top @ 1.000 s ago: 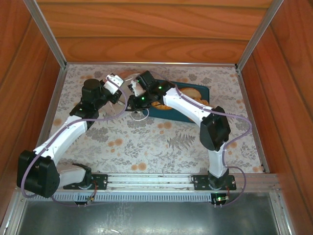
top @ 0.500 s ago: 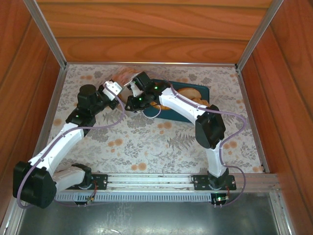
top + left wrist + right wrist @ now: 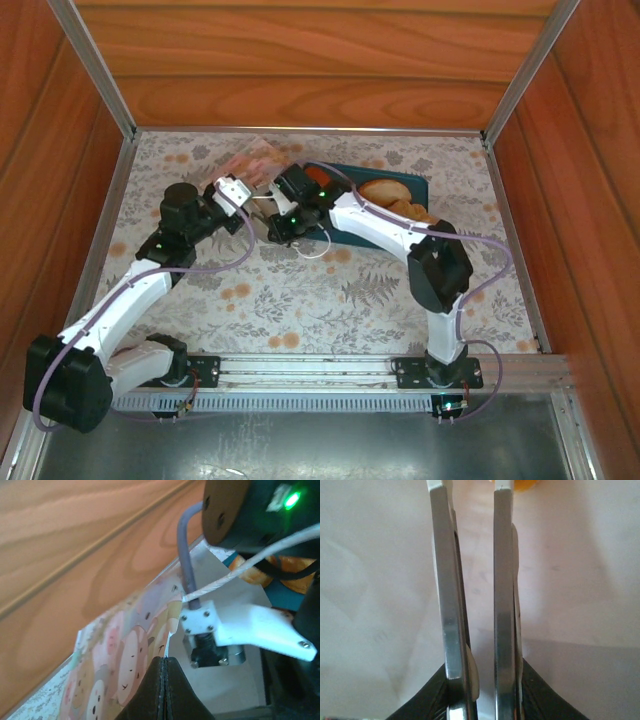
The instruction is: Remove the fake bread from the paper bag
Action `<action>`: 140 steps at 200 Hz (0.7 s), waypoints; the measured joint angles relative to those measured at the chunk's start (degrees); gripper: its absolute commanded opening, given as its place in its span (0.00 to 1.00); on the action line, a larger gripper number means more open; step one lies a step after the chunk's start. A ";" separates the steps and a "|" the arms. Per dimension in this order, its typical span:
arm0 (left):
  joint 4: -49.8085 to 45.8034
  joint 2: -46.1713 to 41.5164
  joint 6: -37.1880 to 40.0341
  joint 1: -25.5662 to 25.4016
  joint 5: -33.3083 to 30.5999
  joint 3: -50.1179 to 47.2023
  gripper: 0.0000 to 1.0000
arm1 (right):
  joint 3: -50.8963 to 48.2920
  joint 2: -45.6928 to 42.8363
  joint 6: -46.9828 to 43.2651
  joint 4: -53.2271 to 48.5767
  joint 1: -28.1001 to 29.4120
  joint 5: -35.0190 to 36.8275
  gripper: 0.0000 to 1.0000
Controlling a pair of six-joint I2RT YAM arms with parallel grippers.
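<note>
Hidden: inside of paper bag; orange bit cut off at 12 o'clock.
Paper bag: 11 o'clock on surface, edge pinched in closed left fingers.
Right fingers: slightly parted, empty, white paper around.
Tray: 1 o'clock, bread inside.

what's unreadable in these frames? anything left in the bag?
- Bag contents: top view, the paper bag has its mouth behind the right arm.
- Right wrist view: past the right gripper, blank white paper; an orange sliver is cut by the top edge, unidentifiable.
- Count of fake bread on the teal tray: partly under that arm; blurred in left wrist view.
</note>
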 measured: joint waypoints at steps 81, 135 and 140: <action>-0.70 4.24 -0.50 -1.60 -0.68 2.08 0.00 | 0.15 0.00 -1.42 -1.70 -0.02 2.45 0.38; -1.11 4.63 -0.22 -3.69 -3.21 2.75 0.00 | 3.26 2.34 -0.83 -4.90 -0.11 1.81 0.41; -1.11 4.63 -0.15 -3.80 -3.43 2.82 0.00 | 3.41 2.34 -0.66 -4.90 -0.13 1.64 0.41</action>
